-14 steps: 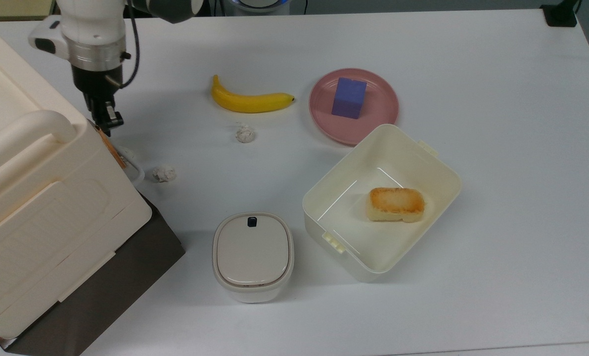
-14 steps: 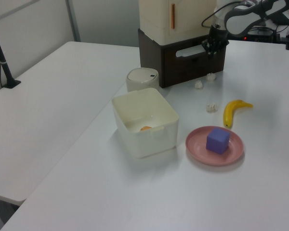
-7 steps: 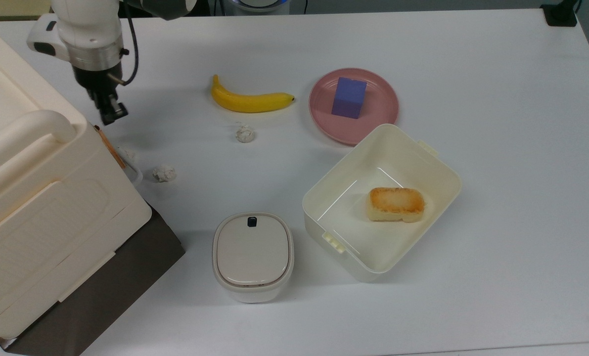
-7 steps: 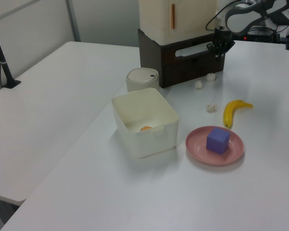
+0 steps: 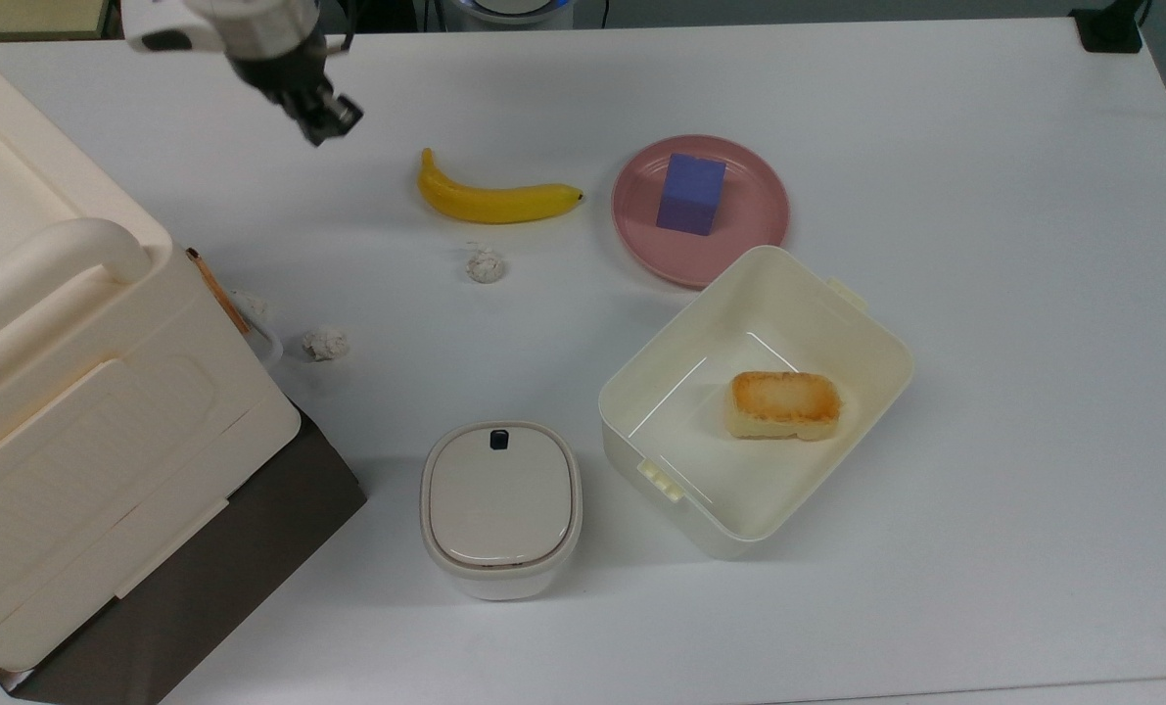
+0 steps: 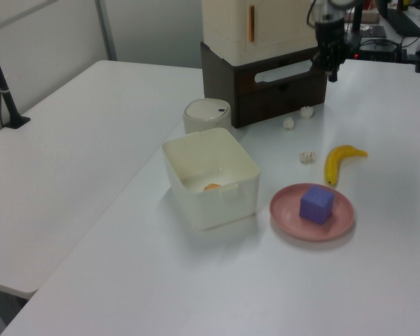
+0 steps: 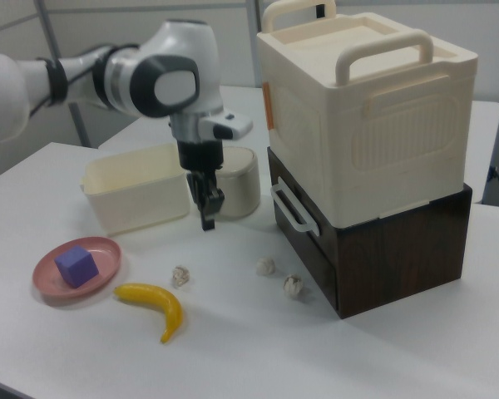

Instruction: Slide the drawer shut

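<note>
1 dark brown wooden drawer (image 7: 303, 237) with white loop handle sits flush in its cabinet | pincer (image 7: 208, 218) empty, fingers nearly together, above white counter (image 5: 984, 294) | step: closing looks done; next: retreat.

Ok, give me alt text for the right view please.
A white robot arm's gripper hangs above a white table, apart from a dark brown cabinet's drawer with a white handle. A cream case sits on the cabinet.
</note>
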Robot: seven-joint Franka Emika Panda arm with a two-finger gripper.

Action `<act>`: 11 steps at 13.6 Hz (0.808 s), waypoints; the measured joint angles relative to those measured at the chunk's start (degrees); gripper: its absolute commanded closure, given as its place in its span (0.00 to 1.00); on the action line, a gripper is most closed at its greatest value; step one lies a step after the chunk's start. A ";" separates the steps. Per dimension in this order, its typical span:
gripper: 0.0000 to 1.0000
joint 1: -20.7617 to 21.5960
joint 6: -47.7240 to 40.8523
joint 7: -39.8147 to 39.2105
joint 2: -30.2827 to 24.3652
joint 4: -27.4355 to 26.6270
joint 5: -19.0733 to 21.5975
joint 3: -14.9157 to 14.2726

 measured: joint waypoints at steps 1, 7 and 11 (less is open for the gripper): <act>1.00 -0.04 -1.55 -1.85 -0.59 1.40 1.82 -0.02; 1.00 2.14 -3.31 -7.52 -3.45 9.24 5.11 2.04; 0.84 4.92 -3.32 -8.64 -5.37 10.10 6.56 1.94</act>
